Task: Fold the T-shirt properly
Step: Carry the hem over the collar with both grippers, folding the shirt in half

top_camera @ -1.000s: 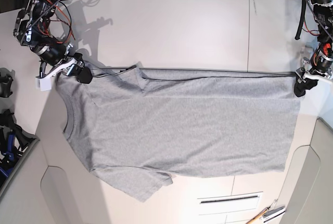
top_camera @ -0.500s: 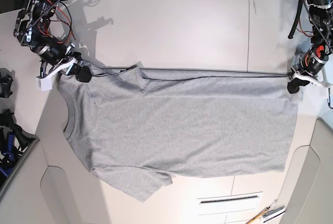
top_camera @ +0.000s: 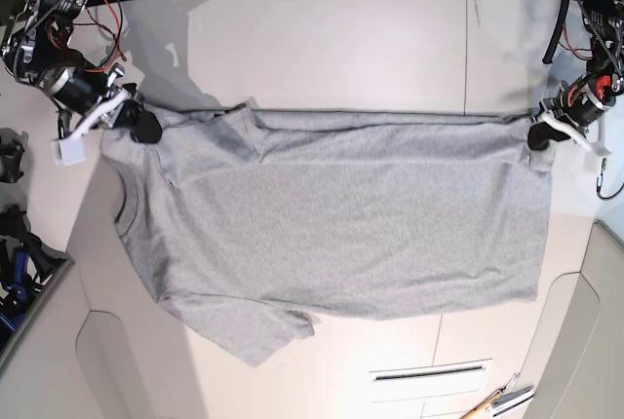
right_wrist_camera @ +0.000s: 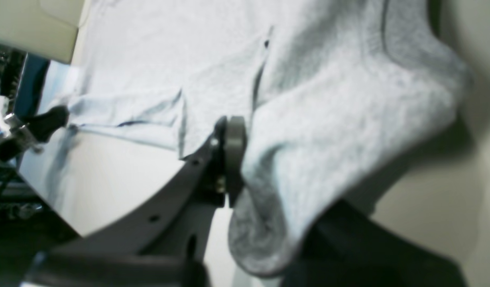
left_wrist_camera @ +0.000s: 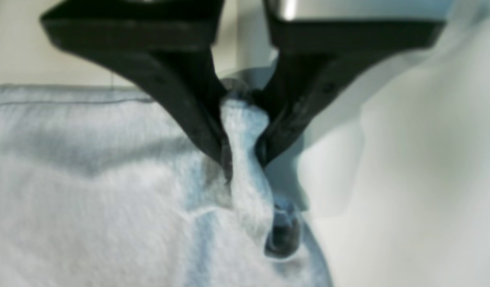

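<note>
**Shirt pinned at both far corners, stretched sideways**

The large heather-grey cotton T-shirt lies plain side up on the pale white bench, its long axis running side to side in the base view: ribbed collar at that view's left, hem at its right, one sleeve trailing toward the near edge. The right claw is pressed together on the far shoulder; the left claw pinches a ridge of cloth at the far hem corner. The shirt's body spreads from both claws toward the near edge, so I judge the coming fold must carry this far edge that way.
</note>
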`<state>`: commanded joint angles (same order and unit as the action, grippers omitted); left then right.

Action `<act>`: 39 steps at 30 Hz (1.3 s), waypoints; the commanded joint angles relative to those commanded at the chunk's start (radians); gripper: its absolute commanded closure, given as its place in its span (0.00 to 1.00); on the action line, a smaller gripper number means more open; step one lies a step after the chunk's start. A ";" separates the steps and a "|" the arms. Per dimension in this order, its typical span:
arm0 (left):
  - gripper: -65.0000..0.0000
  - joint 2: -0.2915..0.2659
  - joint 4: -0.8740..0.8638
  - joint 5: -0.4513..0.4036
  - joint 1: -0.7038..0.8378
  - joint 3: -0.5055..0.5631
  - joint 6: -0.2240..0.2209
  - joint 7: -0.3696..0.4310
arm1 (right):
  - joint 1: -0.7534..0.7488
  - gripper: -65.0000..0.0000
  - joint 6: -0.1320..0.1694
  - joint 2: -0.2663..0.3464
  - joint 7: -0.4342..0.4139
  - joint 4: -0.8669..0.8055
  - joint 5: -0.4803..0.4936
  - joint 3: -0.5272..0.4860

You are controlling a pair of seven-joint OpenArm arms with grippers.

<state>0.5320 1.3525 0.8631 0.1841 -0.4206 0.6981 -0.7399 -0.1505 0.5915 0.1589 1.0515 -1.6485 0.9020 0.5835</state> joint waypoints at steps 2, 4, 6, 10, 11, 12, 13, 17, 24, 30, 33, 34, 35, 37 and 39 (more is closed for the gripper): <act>1.00 0.000 0.049 0.019 0.061 -0.042 0.000 -0.010 | -0.047 1.00 0.000 0.029 0.000 -0.031 0.000 0.002; 1.00 0.000 0.092 0.025 0.121 -0.078 0.000 -0.014 | -0.088 1.00 0.000 0.066 0.000 -0.048 0.012 0.002; 1.00 0.000 0.134 0.064 0.185 -0.101 0.000 -0.014 | -0.130 1.00 0.000 0.100 0.000 -0.060 0.027 0.002; 1.00 -0.006 0.216 0.145 0.302 -0.107 0.000 -0.029 | -0.209 1.00 0.000 0.130 0.001 -0.090 0.042 0.023; 1.00 -0.010 0.238 0.151 0.323 -0.107 0.000 -0.043 | -0.224 1.00 0.000 0.129 0.002 -0.096 0.042 0.035; 1.00 -0.014 0.259 0.161 0.341 -0.107 0.000 -0.060 | -0.236 1.00 0.000 0.129 0.008 -0.097 0.048 0.048; 1.00 -0.018 0.279 0.177 0.360 -0.107 0.000 -0.074 | -0.246 1.00 0.000 0.129 0.013 -0.097 0.054 0.063; 1.00 -0.023 0.364 0.219 0.444 -0.107 0.000 -0.082 | -0.296 1.00 0.000 0.129 0.030 -0.097 0.080 0.127; 1.00 -0.060 0.430 0.217 0.492 -0.108 0.000 -0.088 | -0.341 1.00 0.000 0.128 0.029 -0.096 0.085 0.161; 0.71 -0.088 0.430 0.208 0.492 -0.108 0.000 -0.096 | -0.340 1.00 0.000 0.126 0.016 -0.096 0.043 0.161; 0.58 -0.088 0.430 0.206 0.492 -0.108 0.000 -0.096 | -0.340 0.61 0.000 0.127 -0.010 -0.096 0.013 0.161; 0.58 -0.088 0.430 0.206 0.492 -0.108 0.000 -0.096 | -0.340 0.53 0.000 0.127 -0.016 -0.096 0.013 0.161; 0.58 -0.088 0.430 0.206 0.492 -0.110 0.000 -0.095 | -0.340 0.51 -0.001 0.127 -0.023 -0.096 0.004 0.161; 0.58 -0.088 0.431 0.211 0.491 -0.129 0.000 -0.095 | -0.340 0.51 -0.005 0.127 -0.035 -0.096 -0.024 0.164; 0.58 -0.088 0.431 0.226 0.492 -0.173 0.000 -0.095 | -0.339 0.51 -0.005 0.127 -0.043 -0.096 -0.024 0.175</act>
<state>0.4438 1.7836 1.0893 0.6758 -0.5938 0.6981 -0.8349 -0.4896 0.5865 0.2859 1.0080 -1.7447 0.8780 0.7582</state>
